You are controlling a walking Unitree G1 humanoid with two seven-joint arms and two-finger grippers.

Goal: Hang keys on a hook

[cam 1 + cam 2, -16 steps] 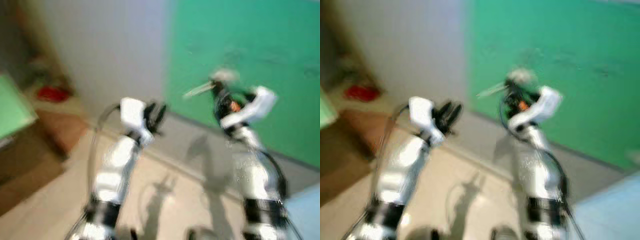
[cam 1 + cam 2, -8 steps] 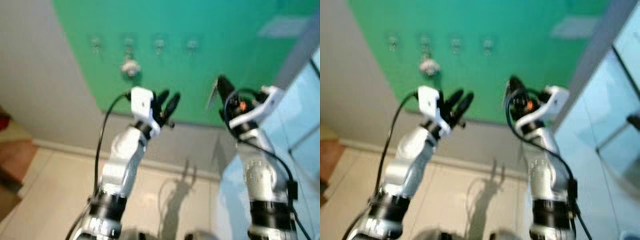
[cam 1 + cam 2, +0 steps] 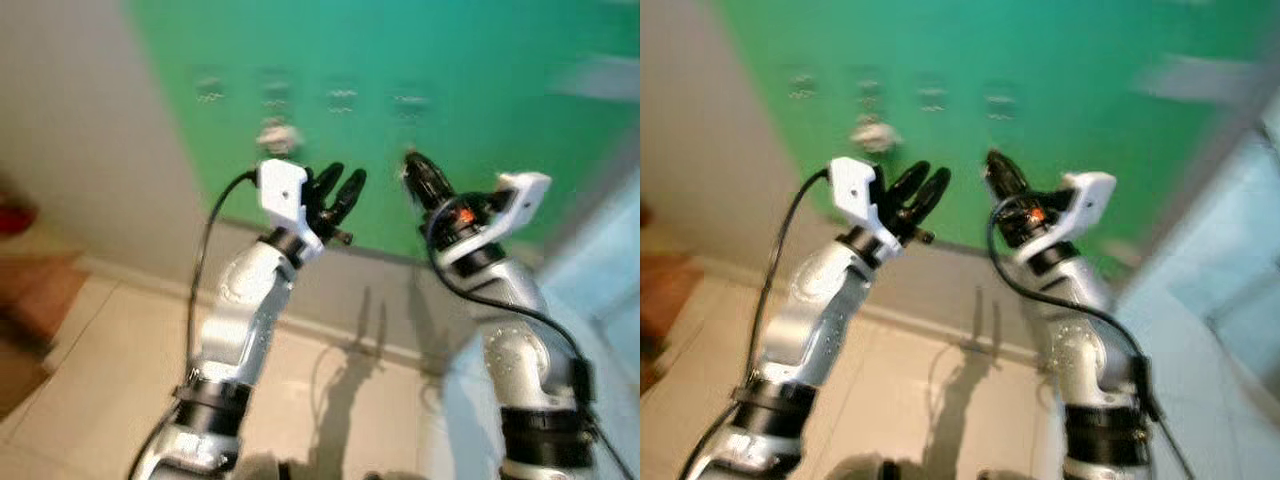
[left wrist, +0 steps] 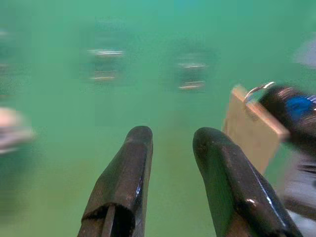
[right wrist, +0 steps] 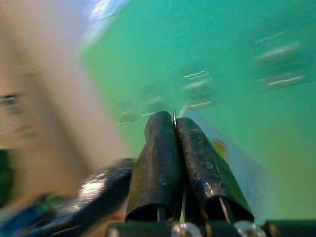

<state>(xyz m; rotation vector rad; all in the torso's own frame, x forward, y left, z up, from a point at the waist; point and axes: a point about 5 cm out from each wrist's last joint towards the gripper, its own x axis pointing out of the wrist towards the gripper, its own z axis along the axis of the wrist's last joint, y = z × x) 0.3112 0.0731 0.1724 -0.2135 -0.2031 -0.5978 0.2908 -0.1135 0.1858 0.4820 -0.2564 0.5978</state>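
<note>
both arms raised toward green wall point(image 3: 480, 100).

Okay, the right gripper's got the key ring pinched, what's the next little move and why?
Probably ease the right gripper forward and up toward the hook just above it. Its fingers are shut on the key ring, the tag hangs free, and that hook looks bare.

Home hallway, green wall panel point(image 3: 480, 60), row of hooks point(image 3: 342, 98), tiled floor point(image 3: 100, 380)
</note>
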